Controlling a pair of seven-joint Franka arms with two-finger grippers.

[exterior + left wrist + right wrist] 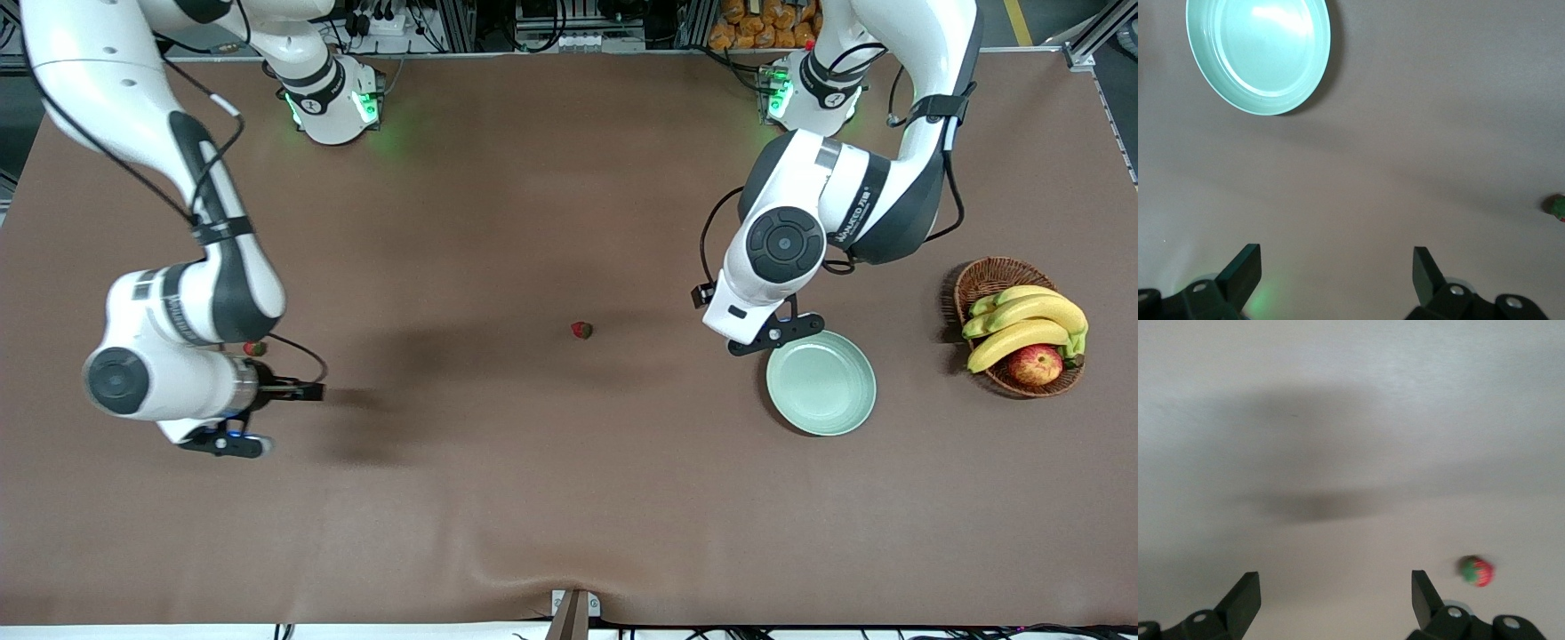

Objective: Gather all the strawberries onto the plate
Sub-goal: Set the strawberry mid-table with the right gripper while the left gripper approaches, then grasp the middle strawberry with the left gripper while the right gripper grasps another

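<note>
You're looking at a brown table point(533, 498) w/ everything still to do: the plate point(840, 404) is sitting bare toward the left arm's end, no berries in it yet. Beside it, farther toward that end, a wicker basket point(987, 277) is holding bananas point(1027, 322) and an apple point(1035, 364); not your targets.

Strawberries: only two are showing. One strawberry point(581, 331) is lying mid-table, well apart from the plate. A second strawberry point(255, 348) is peeking out just beside the right arm's wrist; the 3rd isn't visible, so you're hunting for it later.

Arms: the right end effector point(1331, 600) is hanging low over the table near that second berry, fingers spread, gripping nothing. The left end effector point(1337, 277) is hovering by the plate's rim, fingers also spread and empty, prob. waiting.
</note>
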